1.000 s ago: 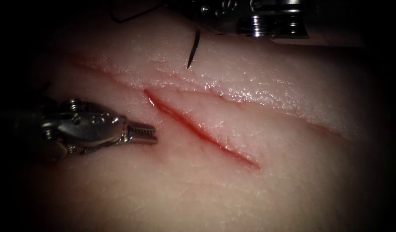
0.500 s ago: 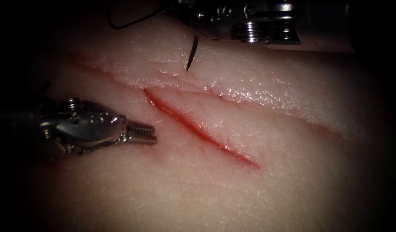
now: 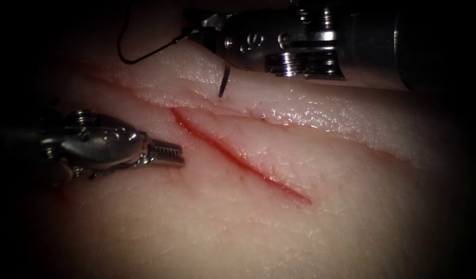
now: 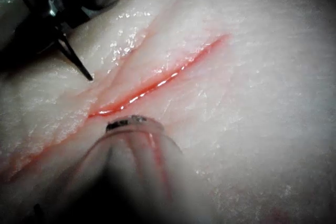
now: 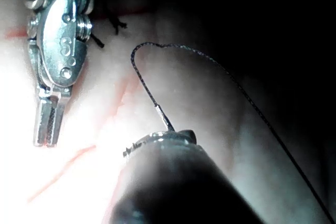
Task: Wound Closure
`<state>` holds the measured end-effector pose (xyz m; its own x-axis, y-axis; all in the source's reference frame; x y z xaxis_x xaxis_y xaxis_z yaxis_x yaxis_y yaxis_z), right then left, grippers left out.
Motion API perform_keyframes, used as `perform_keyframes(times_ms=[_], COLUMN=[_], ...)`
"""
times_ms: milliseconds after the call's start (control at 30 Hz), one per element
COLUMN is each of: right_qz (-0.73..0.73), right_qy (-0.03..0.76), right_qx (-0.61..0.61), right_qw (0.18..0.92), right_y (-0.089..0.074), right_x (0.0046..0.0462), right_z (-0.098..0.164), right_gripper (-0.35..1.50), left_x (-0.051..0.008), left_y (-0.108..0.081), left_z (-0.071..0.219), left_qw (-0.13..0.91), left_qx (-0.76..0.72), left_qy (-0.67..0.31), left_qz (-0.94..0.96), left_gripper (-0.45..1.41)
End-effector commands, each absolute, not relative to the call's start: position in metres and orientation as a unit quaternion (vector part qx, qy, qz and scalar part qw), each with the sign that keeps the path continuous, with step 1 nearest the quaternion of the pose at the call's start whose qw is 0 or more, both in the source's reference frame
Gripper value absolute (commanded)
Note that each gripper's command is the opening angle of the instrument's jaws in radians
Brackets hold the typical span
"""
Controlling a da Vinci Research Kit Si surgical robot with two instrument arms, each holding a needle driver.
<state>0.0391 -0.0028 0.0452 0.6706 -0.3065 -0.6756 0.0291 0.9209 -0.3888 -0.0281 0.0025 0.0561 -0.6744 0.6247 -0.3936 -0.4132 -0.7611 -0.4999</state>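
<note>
**Surroundings and lighting: findings at my station**

I am working under a single pool of light. In the endoscope view it is falling on the middle of the tissue (image 3: 351, 206) and fading on every side into a black surround (image 3: 11, 258). What is standing in that darkness I cannot tell. The light is glinting in small white specks (image 3: 300, 111) along the wet ridge to the right of the cut.

In my left wrist view the light is spreading broadly and softly over the pale surface. In my right wrist view it is burning very bright on the surface close to me and dropping off to deep shadow (image 5: 294, 35) beyond.
</note>
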Motion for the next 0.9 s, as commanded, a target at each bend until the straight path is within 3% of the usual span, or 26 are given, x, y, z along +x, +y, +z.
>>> perform_keyframes(times_ms=[33, 900], right_qz=[-0.097, -0.043], right_qy=[0.395, 0.401], right_qx=[-0.174, -0.130], right_qw=[0.897, 0.906], right_y=[-0.0032, -0.0099], right_x=[0.0400, 0.0398], right_z=[0.0457, 0.0471], right_gripper=[-0.35, -0.35], left_x=[-0.0286, -0.0281], left_y=[0.0023, 0.0023], left_z=[0.0566, 0.0569], left_qw=[0.289, 0.295], left_qx=[-0.281, -0.283], left_qy=[-0.189, -0.183], left_qz=[0.895, 0.894], left_gripper=[0.09, 0.07])
